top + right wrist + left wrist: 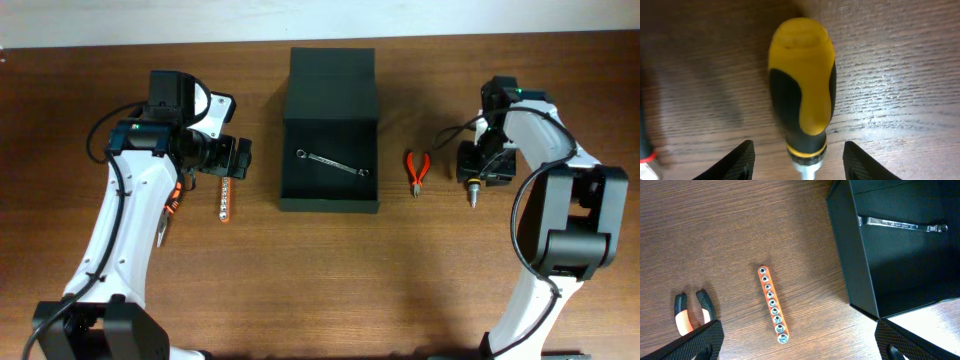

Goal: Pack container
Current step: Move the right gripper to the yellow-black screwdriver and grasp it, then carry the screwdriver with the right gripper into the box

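Note:
The dark green-black container (330, 200) stands open at the table's middle, lid flap back, with a silver wrench (332, 165) inside. It also shows in the left wrist view (860, 265), the wrench (902, 225) in it. My left gripper (238, 158) is open above an orange socket rail (225, 197), which lies on the table well below its fingers (773, 304). My right gripper (472, 172) is open around a yellow-black screwdriver (802, 85) lying on the table; its tip shows overhead (473, 196). The fingers do not touch it.
Red-handled pliers (417, 171) lie between the container and my right gripper. Orange-handled pliers (171, 205) lie under the left arm, also in the left wrist view (687, 314). A white wall edge runs along the table's back.

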Robot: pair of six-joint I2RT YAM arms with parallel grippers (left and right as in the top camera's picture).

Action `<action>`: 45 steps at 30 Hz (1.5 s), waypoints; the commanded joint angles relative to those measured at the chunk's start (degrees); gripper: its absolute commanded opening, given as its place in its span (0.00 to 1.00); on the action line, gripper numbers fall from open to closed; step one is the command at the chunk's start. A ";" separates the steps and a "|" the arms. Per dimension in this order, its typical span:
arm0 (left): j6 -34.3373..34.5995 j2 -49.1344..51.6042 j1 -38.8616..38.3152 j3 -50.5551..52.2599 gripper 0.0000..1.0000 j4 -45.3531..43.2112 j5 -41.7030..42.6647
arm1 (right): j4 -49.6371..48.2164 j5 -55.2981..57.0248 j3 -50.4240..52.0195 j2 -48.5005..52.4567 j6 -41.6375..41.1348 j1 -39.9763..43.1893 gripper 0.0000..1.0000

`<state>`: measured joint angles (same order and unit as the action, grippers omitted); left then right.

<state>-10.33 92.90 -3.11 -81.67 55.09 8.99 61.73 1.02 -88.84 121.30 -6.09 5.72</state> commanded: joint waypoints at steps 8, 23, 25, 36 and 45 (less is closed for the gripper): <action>-0.92 0.37 -0.11 -1.09 0.99 0.07 0.20 | -4.83 0.68 5.75 0.39 -1.95 0.31 0.40; -0.92 0.37 -0.11 -1.09 0.99 0.07 0.17 | -4.83 -1.03 4.74 -1.29 -1.95 0.31 0.12; -0.92 0.37 -0.13 -1.09 0.99 0.07 0.17 | -4.24 -1.38 3.67 -2.97 -1.92 0.31 0.13; -0.92 0.37 -0.11 -1.09 0.99 0.07 0.17 | 0.09 -2.32 -6.29 -18.78 -1.01 -3.50 0.04; -0.92 0.37 -0.11 -1.09 0.99 0.07 0.17 | -0.22 -4.04 -11.58 -26.38 18.93 -22.82 0.04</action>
<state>-10.33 92.90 -3.11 -81.67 55.09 8.99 61.58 -1.67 -99.79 95.46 2.68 -11.00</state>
